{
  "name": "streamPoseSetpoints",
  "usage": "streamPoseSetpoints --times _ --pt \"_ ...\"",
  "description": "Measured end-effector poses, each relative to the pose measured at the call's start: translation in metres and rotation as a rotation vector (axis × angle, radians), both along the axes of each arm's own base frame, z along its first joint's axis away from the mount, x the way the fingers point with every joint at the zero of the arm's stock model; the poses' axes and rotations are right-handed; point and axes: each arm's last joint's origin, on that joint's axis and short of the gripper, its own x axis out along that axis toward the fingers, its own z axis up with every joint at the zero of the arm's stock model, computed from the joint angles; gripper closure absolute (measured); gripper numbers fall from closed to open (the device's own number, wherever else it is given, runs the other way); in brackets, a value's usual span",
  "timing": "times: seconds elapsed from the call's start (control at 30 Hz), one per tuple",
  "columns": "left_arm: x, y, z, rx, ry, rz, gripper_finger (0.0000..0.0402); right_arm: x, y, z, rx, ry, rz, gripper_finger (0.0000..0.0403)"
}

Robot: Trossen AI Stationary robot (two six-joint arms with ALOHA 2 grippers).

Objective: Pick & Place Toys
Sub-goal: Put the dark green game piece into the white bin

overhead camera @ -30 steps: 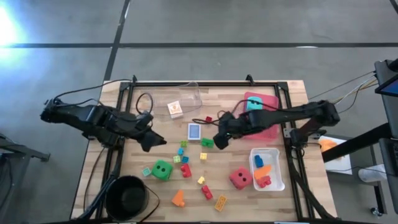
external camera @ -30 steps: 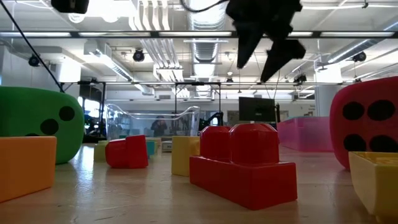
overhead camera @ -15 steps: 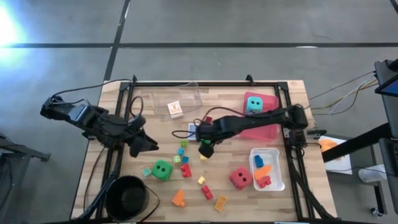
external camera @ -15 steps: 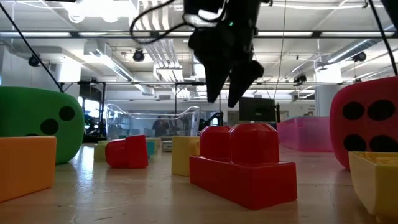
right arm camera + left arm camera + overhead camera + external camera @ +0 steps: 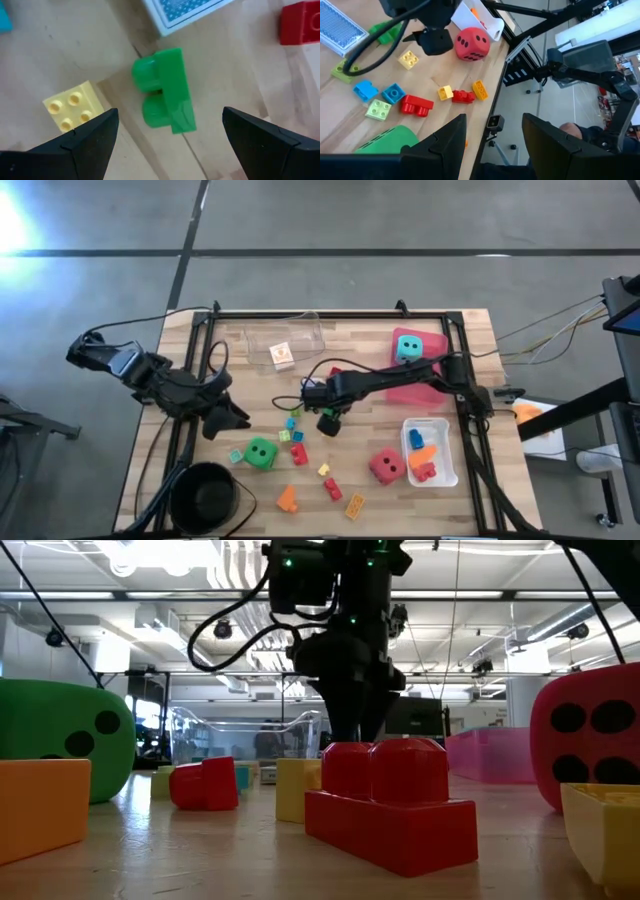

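1. The left end effector (image 5: pixel 228 420) hangs over the left part of the counter (image 5: pixel 470 330), near the green die (image 5: pixel 262 452). Its fingers stand apart with nothing between them, and it looks to be waiting.
2. The step in hand, as I judge it, is the pick of a green brick (image 5: pixel 165 90). In the right wrist view this brick lies flat on the wood, centred between the two spread fingers, just beside a yellow brick (image 5: pixel 75 111) and close to the blue card box (image 5: pixel 182 12).
3. The right end effector (image 5: pixel 327 421) is released and empty, reaching over the middle of the counter. The low view shows it hanging low behind a red brick (image 5: pixel 385 805).
4. The next move calls for a straight descent and then a squeeze across the brick. The yellow brick sits close to one finger, so that finger could nudge it.
5. Further right, a teal die (image 5: pixel 407 347) already sits in the pink tray (image 5: pixel 432 390), and the white tray (image 5: pixel 448 455) holds some bricks. The lifted brick would probably go to one of these.
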Motion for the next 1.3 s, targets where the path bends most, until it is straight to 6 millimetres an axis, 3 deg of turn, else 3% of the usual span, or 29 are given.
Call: streamPoseSetpoints --times 0.17,0.47,0.67,1.3 --pt "0.000 0.000 0.000 0.000 0.000 0.000 0.0205 0.000 -0.005 -0.007 -0.007 0.019 0.029 0.0061" --pt "0.000 0.000 0.000 -0.005 0.001 0.003 0.0205 -0.009 -0.011 -0.022 0.009 0.072 0.058 0.0140" --pt "0.000 0.000 0.000 -0.020 0.005 0.013 0.0205 -0.010 -0.011 -0.027 0.009 0.070 0.065 0.0172" --pt "0.000 0.000 0.000 -0.035 0.007 0.045 0.0205 -0.011 -0.011 -0.015 -0.034 0.069 0.267 0.0178"
